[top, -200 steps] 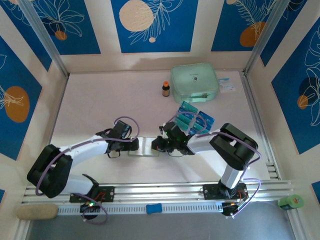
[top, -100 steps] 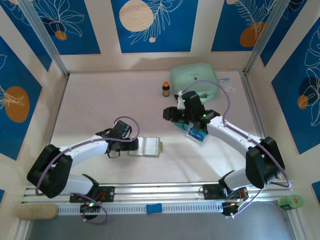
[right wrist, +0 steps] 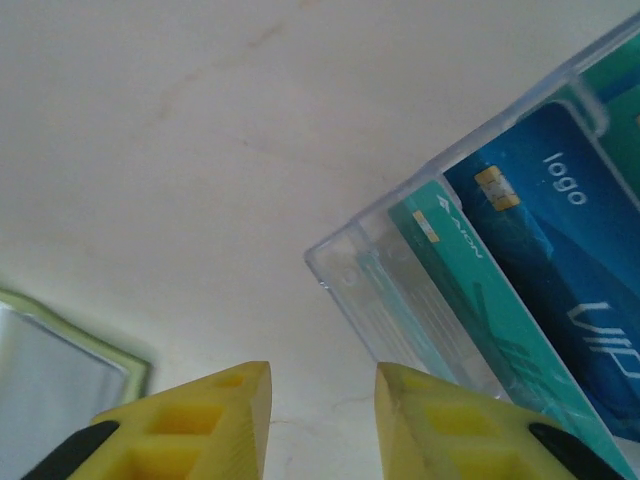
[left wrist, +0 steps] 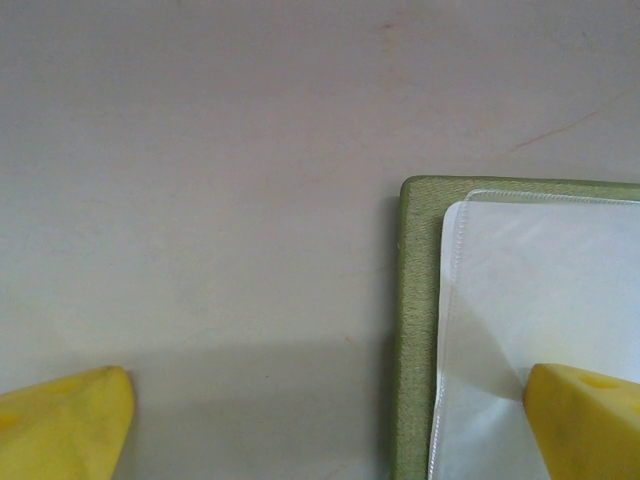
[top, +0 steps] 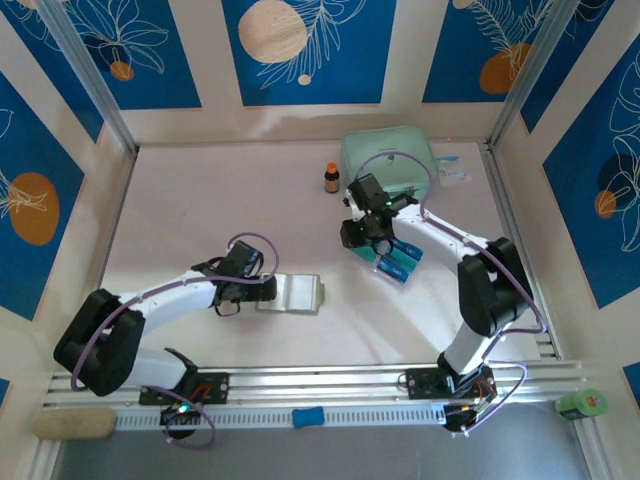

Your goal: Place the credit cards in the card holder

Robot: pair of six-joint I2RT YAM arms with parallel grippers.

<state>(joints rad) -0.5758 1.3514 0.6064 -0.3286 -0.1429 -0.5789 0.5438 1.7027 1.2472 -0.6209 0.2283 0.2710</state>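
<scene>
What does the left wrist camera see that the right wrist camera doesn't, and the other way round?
Left wrist camera's own: the left fingers, spread wide, one over the clear pocket of the card holder. Right wrist camera's own: the right fingers, close together with nothing between them, and the clear tray with teal and blue credit cards in it. Both: the olive-green card holder, just a corner for the right camera, and the pale table.

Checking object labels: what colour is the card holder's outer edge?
Olive-green card holder, best in left wrist view.
</scene>
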